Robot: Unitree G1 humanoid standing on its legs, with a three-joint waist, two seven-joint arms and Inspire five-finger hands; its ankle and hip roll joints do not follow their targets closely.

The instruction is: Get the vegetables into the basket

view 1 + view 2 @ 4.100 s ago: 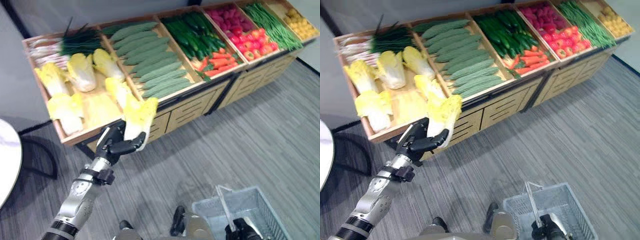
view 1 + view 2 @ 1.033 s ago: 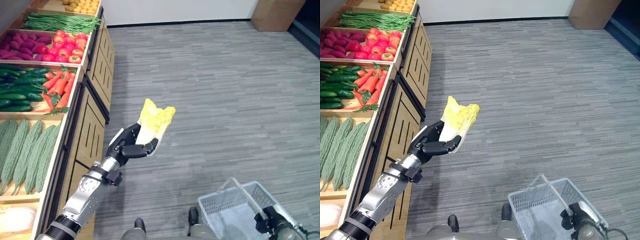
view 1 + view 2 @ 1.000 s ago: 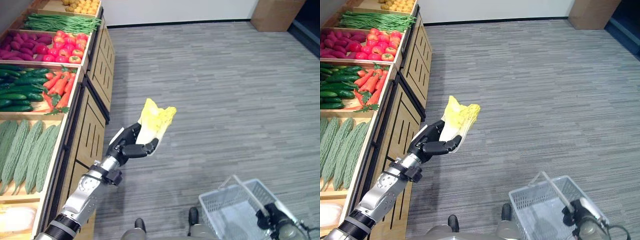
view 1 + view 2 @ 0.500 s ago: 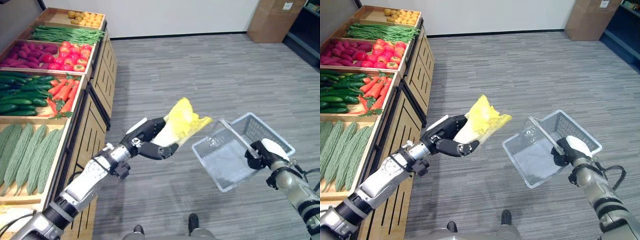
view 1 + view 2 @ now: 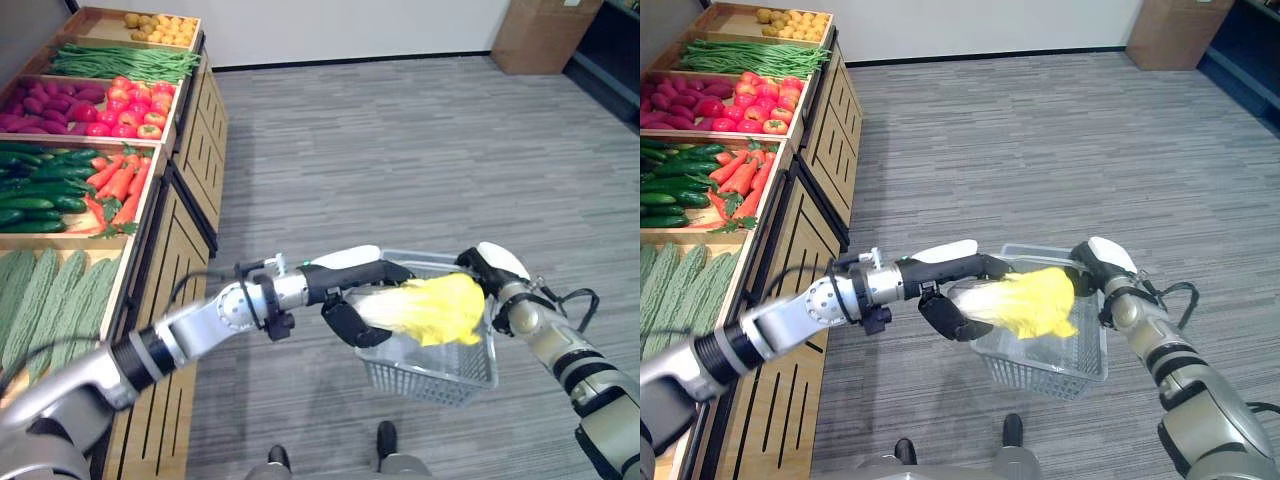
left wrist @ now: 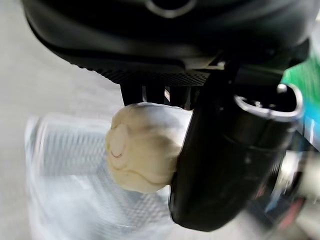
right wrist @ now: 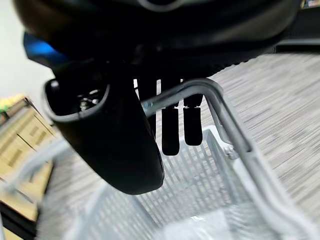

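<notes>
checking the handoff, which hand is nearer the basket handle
Right: the right hand is curled round the basket handle, while the left hand holds the cabbage over the basket.

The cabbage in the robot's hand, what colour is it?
The cabbage has bright yellow leaves and a pale whitish stem end; the left eye view shows it best.

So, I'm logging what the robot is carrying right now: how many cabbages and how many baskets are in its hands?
cabbage: 1, in the left hand
basket: 1, handle in the right hand
Total: 2
</notes>
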